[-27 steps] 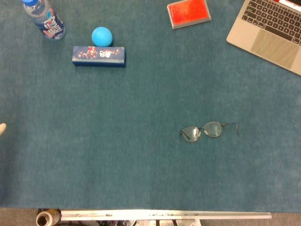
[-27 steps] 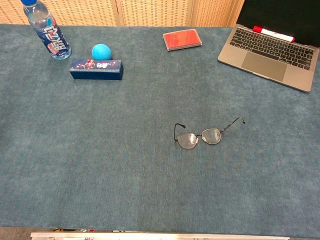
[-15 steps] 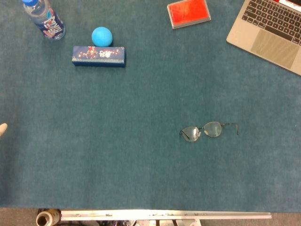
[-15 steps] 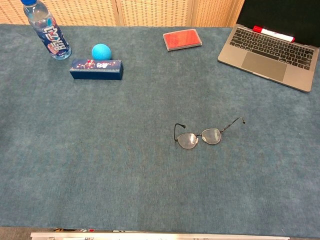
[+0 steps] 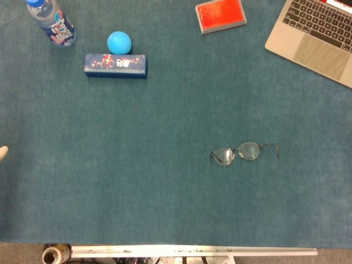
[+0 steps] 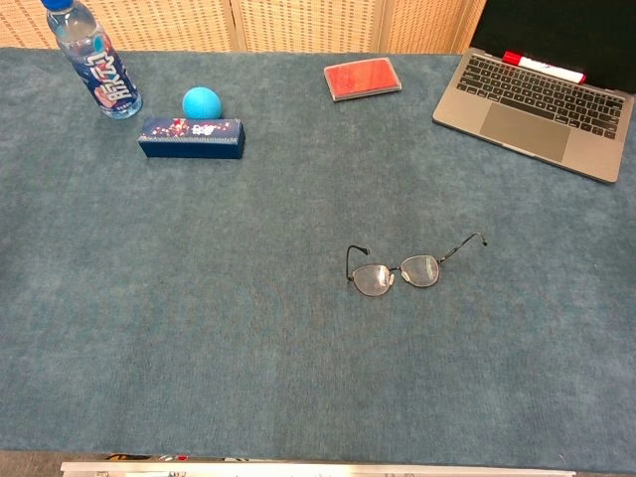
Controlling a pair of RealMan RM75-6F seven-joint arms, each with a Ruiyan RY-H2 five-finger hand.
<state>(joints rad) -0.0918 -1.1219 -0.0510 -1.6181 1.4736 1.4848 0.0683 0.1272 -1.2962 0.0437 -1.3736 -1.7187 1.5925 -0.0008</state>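
Almost nothing has moved since the earlier frames: the pale tip at the far left edge of the head view, a sliver of the left hand (image 5: 3, 153), sits a touch lower than before, and everything else lies where it lay. So little of that hand shows (one rounded tip, cut by the frame) that I cannot tell whether its fingers are wide, narrow or holding anything; the chest view does not show it at all. The right hand appears in neither view. The glasses (image 5: 243, 152) lie unfolded on the blue cloth (image 5: 165, 192) right of the middle, lenses towards the robot, arms open and pointing away, well apart from the left hand and touching nothing else. At the far left stands a bottle (image 5: 53, 22), upright, with a blue ball (image 5: 119, 42) near it; the ball lies just behind a long dark-blue box (image 5: 115, 65) lying flat, and whether the two touch I cannot tell. A red case (image 5: 220, 15) lies at the far edge near the middle, and an open laptop (image 5: 319, 38) fills the far right corner, a red-capped marker (image 6: 542, 66) resting along the top of its keyboard in the chest view.
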